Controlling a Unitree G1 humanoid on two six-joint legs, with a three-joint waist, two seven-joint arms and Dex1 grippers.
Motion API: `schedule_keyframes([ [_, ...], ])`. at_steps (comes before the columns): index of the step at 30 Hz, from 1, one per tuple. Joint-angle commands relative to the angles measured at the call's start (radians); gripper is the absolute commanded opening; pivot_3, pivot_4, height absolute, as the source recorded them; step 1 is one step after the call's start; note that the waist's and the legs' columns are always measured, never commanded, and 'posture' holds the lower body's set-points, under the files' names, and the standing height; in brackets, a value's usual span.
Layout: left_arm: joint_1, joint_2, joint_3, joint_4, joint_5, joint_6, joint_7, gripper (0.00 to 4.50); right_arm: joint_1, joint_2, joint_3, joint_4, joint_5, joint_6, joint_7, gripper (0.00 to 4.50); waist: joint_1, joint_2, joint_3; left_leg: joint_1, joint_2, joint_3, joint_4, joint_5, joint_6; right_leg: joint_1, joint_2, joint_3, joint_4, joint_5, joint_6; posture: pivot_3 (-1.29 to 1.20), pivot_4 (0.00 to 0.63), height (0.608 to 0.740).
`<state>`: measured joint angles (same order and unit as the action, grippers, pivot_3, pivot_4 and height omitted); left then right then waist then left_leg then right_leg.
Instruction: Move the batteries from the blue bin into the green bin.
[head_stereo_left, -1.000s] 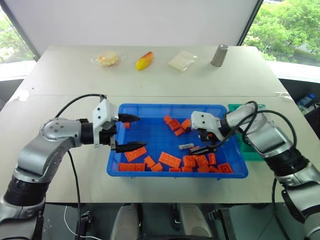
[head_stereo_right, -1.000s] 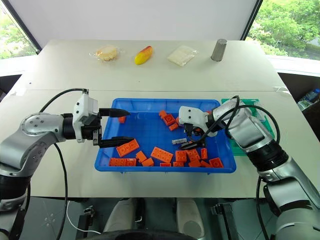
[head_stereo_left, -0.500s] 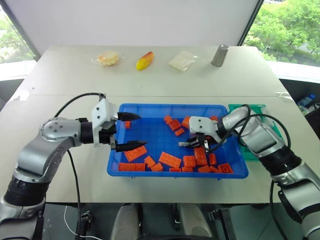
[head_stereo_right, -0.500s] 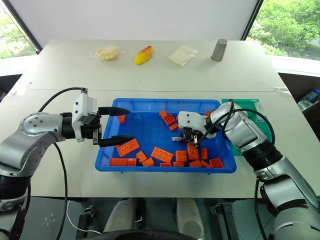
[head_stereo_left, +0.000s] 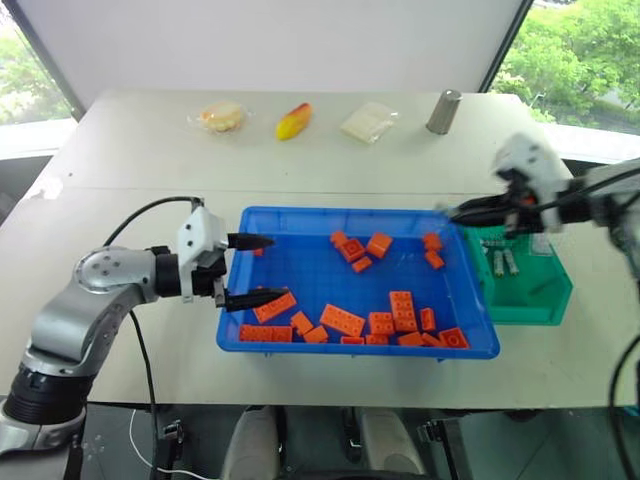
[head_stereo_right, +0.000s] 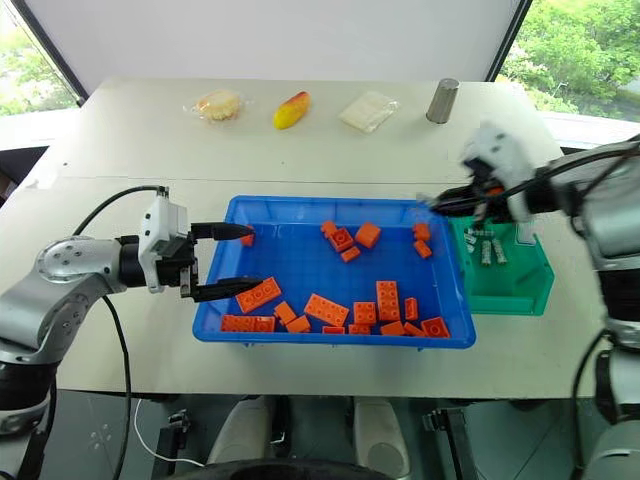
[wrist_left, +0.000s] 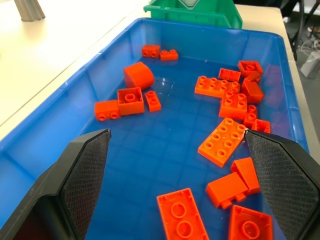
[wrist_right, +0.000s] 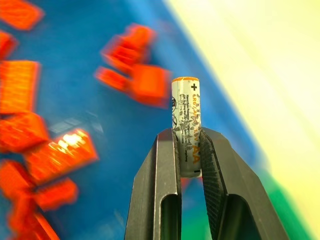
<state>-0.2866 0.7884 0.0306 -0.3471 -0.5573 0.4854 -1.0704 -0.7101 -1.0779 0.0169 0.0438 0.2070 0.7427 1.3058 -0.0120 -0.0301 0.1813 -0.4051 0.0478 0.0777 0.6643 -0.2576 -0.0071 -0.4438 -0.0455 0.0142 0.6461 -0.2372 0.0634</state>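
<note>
My right gripper (head_stereo_left: 462, 210) is shut on a silver-grey battery (wrist_right: 186, 125), which stands upright between its fingers. It hangs above the far right corner of the blue bin (head_stereo_left: 350, 213), just left of the green bin (head_stereo_left: 535, 295). Several batteries (head_stereo_left: 505, 262) lie inside the green bin. Orange bricks (head_stereo_left: 340, 319) are scattered over the blue bin's floor. My left gripper (head_stereo_left: 258, 268) is open over the bin's left end with nothing between its fingers; in the left wrist view the left gripper (wrist_left: 177, 134) looks along the bin toward the green bin (wrist_left: 192, 11).
At the far edge of the table stand a grey metal cup (head_stereo_left: 441, 111), a yellow-red fruit (head_stereo_left: 292, 121), a wrapped bun (head_stereo_left: 222, 117) and a white packet (head_stereo_left: 364, 121). The green bin sits close to the table's right edge.
My right gripper shut on a battery among the bricks in the blue bin, then lifted it up and to the right toward the green bin. The left gripper stayed put.
</note>
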Motion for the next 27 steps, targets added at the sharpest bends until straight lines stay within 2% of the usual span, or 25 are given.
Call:
schedule_keyframes([
  [1,-0.003,0.016,0.027,0.007,0.004,-0.024,-0.014,4.5,0.072,-0.054,-0.063,0.003,0.02,-0.019,-0.003,0.05,-0.006,0.0,0.0,0.0,0.0,0.0,0.0,0.0,0.0,0.0,0.0,0.0,0.0,0.0,0.0,0.0,0.15,0.74],
  [4,-0.015,0.015,0.019,0.021,0.006,-0.027,-0.021,4.5,0.154,-0.066,-0.079,0.014,0.011,-0.06,-0.025,0.05,-0.008,0.0,0.0,0.001,0.001,0.0,0.0,0.0,0.001,0.0,0.001,0.001,0.0,0.0,0.0,0.0,0.15,0.74],
  [6,-0.024,0.014,0.014,0.029,0.009,-0.028,-0.022,4.5,0.155,-0.047,-0.083,0.063,-0.008,-0.068,-0.083,0.05,-0.008,0.0,0.0,0.001,0.001,0.001,0.0,0.0,0.001,0.0,0.001,0.001,0.001,0.0,0.0,0.0,0.15,0.74],
  [8,-0.031,0.015,0.012,0.036,0.011,-0.031,-0.026,4.5,0.135,-0.038,-0.082,0.128,-0.04,-0.103,-0.149,1.1,-0.007,0.0,0.0,0.001,0.0,0.002,0.0,0.0,0.001,0.0,0.0,0.002,0.001,0.0,0.001,0.0,0.15,0.74],
  [9,-0.034,0.016,0.013,0.039,0.011,-0.032,-0.028,4.5,0.13,-0.039,-0.079,0.148,-0.049,-0.122,-0.164,1.44,-0.005,0.0,0.0,0.001,0.0,0.002,0.0,0.0,0.001,0.0,0.0,0.002,0.001,0.0,0.001,0.0,0.15,0.74],
  [15,-0.046,0.035,0.026,0.061,0.008,-0.015,-0.033,4.5,0.147,-0.032,-0.136,0.183,0.022,-0.232,-0.121,4.46,-0.003,0.0,0.0,0.0,0.0,0.001,0.0,-0.001,0.001,0.0,0.001,0.001,0.001,0.0,0.001,0.0,0.15,0.74],
  [21,-0.055,0.082,0.103,0.099,-0.034,0.023,-0.043,4.5,0.254,-0.095,-0.181,0.265,0.037,-0.544,0.069,4.46,-0.002,0.0,0.0,0.0,0.0,0.001,0.0,-0.001,0.001,0.0,0.001,0.001,0.0,0.001,0.003,0.0,0.15,0.74],
  [24,-0.062,0.087,0.164,0.124,-0.057,0.048,-0.008,4.5,0.227,-0.098,-0.174,0.386,0.015,-0.671,0.092,4.46,-0.003,0.0,0.0,0.001,0.0,0.002,0.0,-0.001,0.001,0.0,0.0,0.002,0.0,0.001,0.002,0.0,0.15,0.74],
  [27,-0.032,0.098,0.202,0.109,-0.061,0.063,0.007,4.5,0.172,-0.08,-0.176,0.504,0.03,-0.7,0.111,4.46,-0.01,0.0,0.0,0.002,0.0,0.003,0.0,-0.001,0.001,0.001,0.0,0.002,0.0,0.001,0.002,0.0,0.15,0.74],
])
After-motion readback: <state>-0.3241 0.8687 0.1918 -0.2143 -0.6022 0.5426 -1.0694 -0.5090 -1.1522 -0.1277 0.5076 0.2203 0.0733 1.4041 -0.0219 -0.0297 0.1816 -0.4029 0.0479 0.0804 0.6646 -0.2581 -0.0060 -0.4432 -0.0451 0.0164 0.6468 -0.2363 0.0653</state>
